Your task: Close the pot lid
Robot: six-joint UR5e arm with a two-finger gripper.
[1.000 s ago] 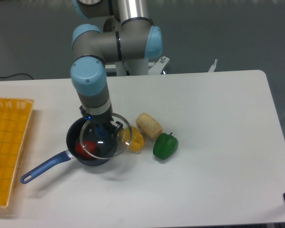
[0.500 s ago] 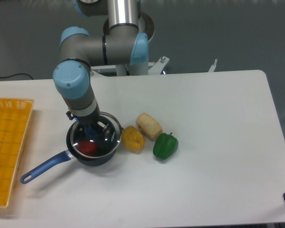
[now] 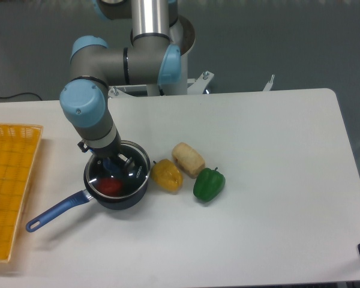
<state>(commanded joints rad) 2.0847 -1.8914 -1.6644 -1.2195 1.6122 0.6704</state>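
The dark grey-blue pot (image 3: 131,197) stands left of the table's middle, its long blue handle (image 3: 54,212) pointing to the front left. The clear glass lid (image 3: 138,168) lies over the pot's mouth, about level with the rim. A red object (image 3: 110,186) shows through the glass inside the pot. My gripper (image 3: 113,164) reaches down onto the lid's centre and is shut on the blue knob, which the fingers mostly hide.
A yellow pepper (image 3: 167,175), a beige bread-like roll (image 3: 188,158) and a green pepper (image 3: 209,183) lie in a row right of the pot. A yellow basket (image 3: 9,180) stands at the left table edge.
My gripper has carried the lid leftward and down from a tilted position over the pot's right side. The lid now lies flat over the pot's mouth.
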